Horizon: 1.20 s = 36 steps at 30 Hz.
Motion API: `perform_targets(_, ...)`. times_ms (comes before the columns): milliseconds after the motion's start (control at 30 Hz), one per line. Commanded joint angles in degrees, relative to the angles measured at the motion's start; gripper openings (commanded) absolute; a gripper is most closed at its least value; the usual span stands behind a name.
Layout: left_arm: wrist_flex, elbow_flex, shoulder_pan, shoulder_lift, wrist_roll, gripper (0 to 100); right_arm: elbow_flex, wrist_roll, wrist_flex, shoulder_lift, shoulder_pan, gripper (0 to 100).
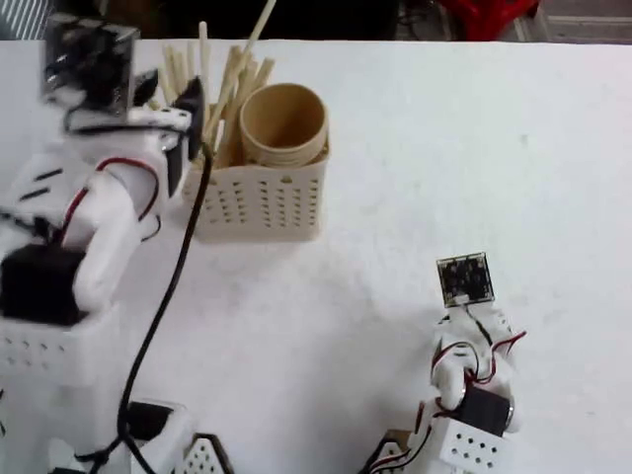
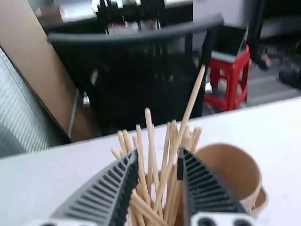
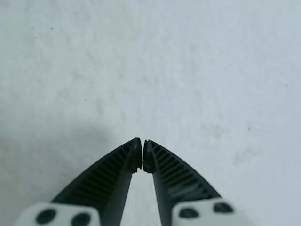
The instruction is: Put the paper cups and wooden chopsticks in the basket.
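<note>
Paper cups [image 1: 284,123], nested into one stack, stand upright in the right part of the white perforated basket [image 1: 259,202]. Wooden chopsticks [image 1: 222,79] fill the basket's left part, standing on end in a loose bundle just beside the cups. One long chopstick [image 1: 252,44] sticks up higher than the rest and leans out past the basket's far rim.

The left gripper [image 2: 158,153] hovers over the chopstick side of the basket with its black ribbed fingers [image 2: 115,183] spread apart. The chopstick tops rise in the gap between them, the long one slanting up through it, but the fingers clamp on none of them. In the left wrist view the cup stack [image 2: 230,172] sits just beside the bundle [image 2: 141,157].

The right gripper [image 3: 142,150] is well apart from the basket, over bare white table [image 3: 197,70], its fingertips pressed together with nothing between them. The right arm [image 1: 472,346] sits folded at the near side of the table [image 1: 464,148], away from the basket. A black cable [image 1: 168,296] runs from the left arm past the basket's left corner toward the near edge.
</note>
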Motion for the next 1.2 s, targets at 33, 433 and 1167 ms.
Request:
perform_targets(33,-9.1,1.5,0.3,-0.6,-0.3,16,0.4,0.2,0.1,-0.5,0.4,2.5)
perform_targets(433,-15.1,-6.9,9.3,19.1,-5.0,16,0.4,0.2,0.1,-0.5,0.4,2.5)
perform_targets(1167,-14.7,-30.0,6.8,46.0,-5.1,14,0.4,0.2,0.1,-0.5,0.4,2.5)
